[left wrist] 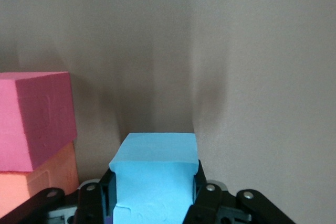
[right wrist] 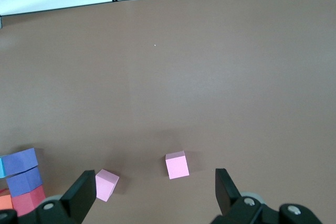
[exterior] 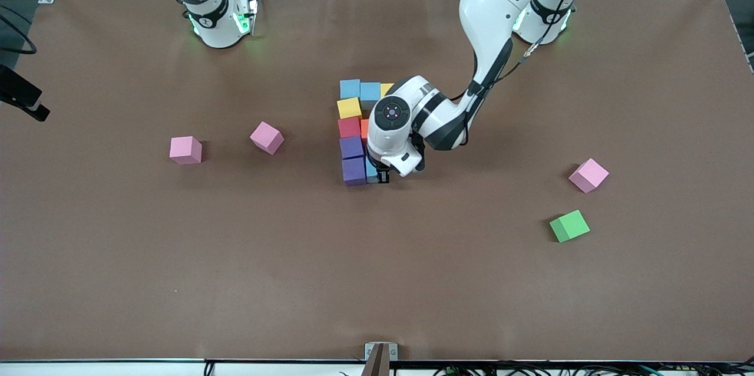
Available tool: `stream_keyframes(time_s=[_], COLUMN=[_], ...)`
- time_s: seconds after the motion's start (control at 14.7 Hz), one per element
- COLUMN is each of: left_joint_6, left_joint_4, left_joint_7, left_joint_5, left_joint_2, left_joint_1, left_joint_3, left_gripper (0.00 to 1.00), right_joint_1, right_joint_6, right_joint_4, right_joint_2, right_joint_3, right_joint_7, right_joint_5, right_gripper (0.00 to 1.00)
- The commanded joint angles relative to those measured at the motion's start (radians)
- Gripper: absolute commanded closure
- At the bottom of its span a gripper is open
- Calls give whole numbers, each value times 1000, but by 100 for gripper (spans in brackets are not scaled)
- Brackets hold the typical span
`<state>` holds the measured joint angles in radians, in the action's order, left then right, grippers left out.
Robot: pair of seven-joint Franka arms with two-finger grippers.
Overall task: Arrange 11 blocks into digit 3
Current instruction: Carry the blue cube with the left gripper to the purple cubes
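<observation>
At the centre of the front view, my left arm bends down from its base at the upper right of the frame, wrist turned straight downward, and my left hand [exterior: 382, 175] sits at the lower end of the partly built digit 3 [exterior: 357, 134]. It is closed on a light blue matte foam cube [left wrist: 155, 174], fingers [left wrist: 202, 198] pressed to two of its sides, right beside the purple foam cubes [exterior: 353, 162].

The figure's spine runs down the middle of the frame: two light blue foam cubes [exterior: 360, 90] at the top, a yellow foam cube [exterior: 349, 108], a red foam cube [exterior: 349, 127], then the two purple ones. My own wrist covers most of the rest; only slivers of another yellow cube [exterior: 386, 89] and an orange foam cube [exterior: 364, 128] show.

The left wrist view shows the grip itself, which the front view hides, with red and orange cubes stacked at its lower left edge.

My right arm waits. The front view shows its base at the upper left and its black fingers at the left edge, while the right wrist view shows my right hand [right wrist: 157, 195] spread wide and holding nothing, above the brown table [exterior: 177, 258].

A green foam cube [exterior: 569, 226] lies apart at the lower right of the front view, near a pink foam cube [exterior: 588, 175]. Two more pink foam cubes [exterior: 227, 144] sit at middle left.
</observation>
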<state>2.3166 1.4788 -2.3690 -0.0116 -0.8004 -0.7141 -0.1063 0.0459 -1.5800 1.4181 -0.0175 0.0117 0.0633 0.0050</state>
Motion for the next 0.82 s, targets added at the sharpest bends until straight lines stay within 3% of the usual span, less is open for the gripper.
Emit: stream_keyframes(time_s=[0.0, 0.2, 0.41, 0.61, 0.68, 0.75], left_joint_6=[-3, -3, -3, -3, -3, -3], left_joint_4=[-34, -40, -46, -54, -54, -54], left_joint_7=[-6, -6, -6, -6, -6, -6], left_joint_5=[15, 21, 21, 21, 21, 24], left_joint_2=[-36, -42, -42, -42, -43, -42], left_joint_1=[-16, -15, -13, -13, -13, -14], left_joint_3=[7, 7, 7, 7, 10, 10], left_gripper=[84, 76, 57, 48, 39, 6], right_joint_1=[6, 6, 6, 6, 6, 6], right_joint_6=[-5, -5, -5, -5, -5, -5], right_joint_4=[8, 8, 8, 8, 8, 8], right_joint_2=[16, 16, 16, 16, 16, 16], right_joint_3=[-6, -6, -6, -6, -6, -6], right_joint_7=[-5, -5, -5, -5, -5, -5], right_joint_5=[-8, -8, -8, -8, -8, -10], right_gripper=[0, 0, 0, 0, 0, 0])
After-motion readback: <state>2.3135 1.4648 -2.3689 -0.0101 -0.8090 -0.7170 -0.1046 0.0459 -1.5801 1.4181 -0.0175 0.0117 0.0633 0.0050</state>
